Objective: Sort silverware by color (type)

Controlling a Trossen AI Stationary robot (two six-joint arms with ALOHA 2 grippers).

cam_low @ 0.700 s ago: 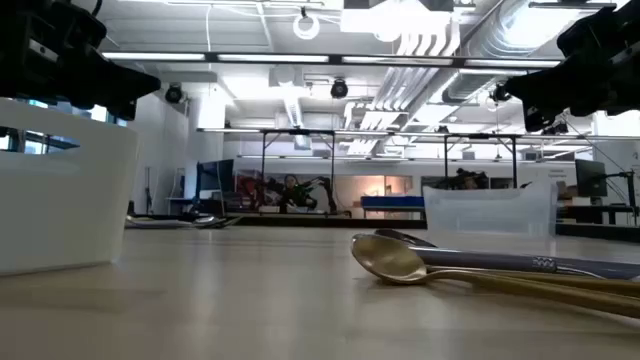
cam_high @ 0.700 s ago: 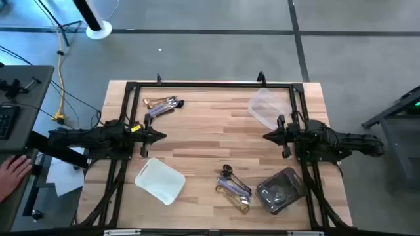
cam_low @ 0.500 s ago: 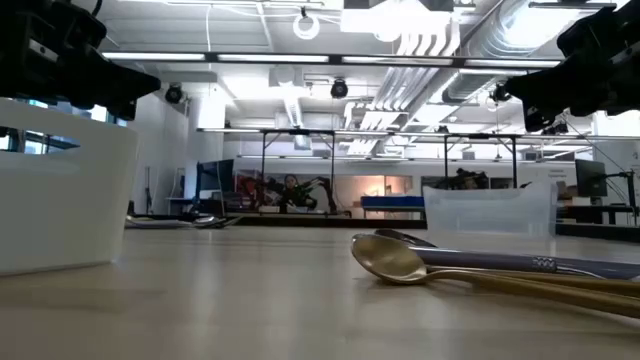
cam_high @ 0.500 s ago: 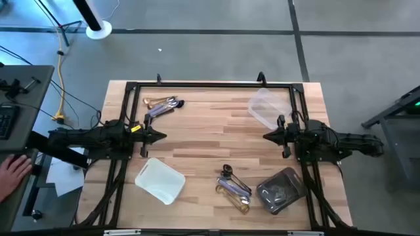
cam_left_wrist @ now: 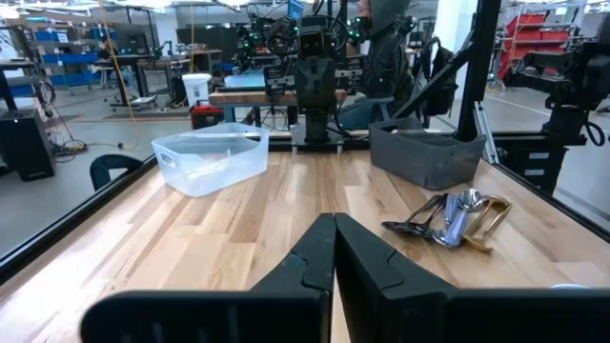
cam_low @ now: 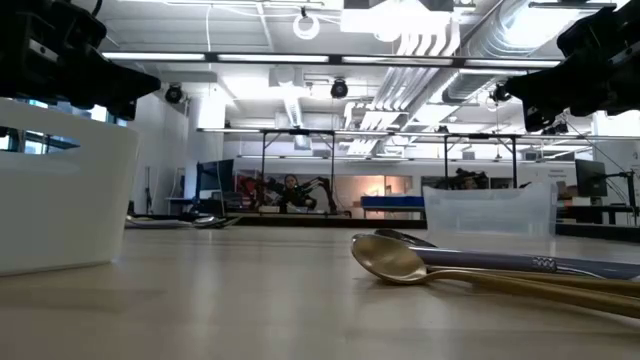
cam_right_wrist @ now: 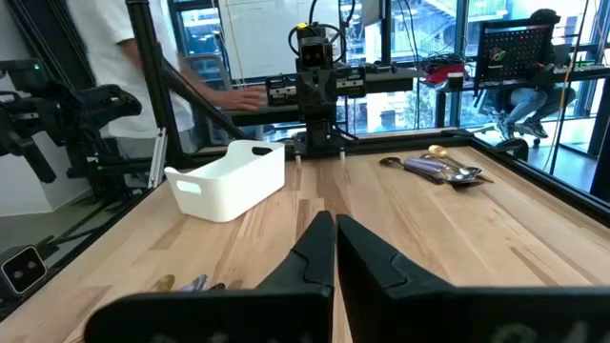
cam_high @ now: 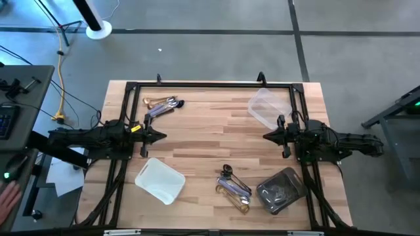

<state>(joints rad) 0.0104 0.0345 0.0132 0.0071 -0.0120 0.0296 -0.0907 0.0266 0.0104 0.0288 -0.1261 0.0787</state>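
The silverware lies in two heaps on the wooden table. One heap of gold, silver and dark pieces [cam_high: 163,105] is at the far left, and it shows again in the right wrist view [cam_right_wrist: 440,168]. The other heap [cam_high: 235,187] lies near the front edge, right of centre [cam_left_wrist: 448,217]; the low view shows its spoons [cam_low: 400,258] close up. My left gripper [cam_high: 163,136] hangs shut above the table's left middle [cam_left_wrist: 334,229]. My right gripper [cam_high: 265,136] hangs shut above the right middle [cam_right_wrist: 334,229]. The two point at each other and touch nothing.
A white tray [cam_high: 159,181] stands at the near left, a clear tray [cam_high: 268,108] at the far right, and a dark grey tray [cam_high: 281,191] at the near right. A black frame [cam_high: 210,84] rims the table. A person's hand [cam_high: 6,196] shows off the left side.
Both arms have kept still. The person's hand beside the table's left side has drawn back toward the near edge of the picture.
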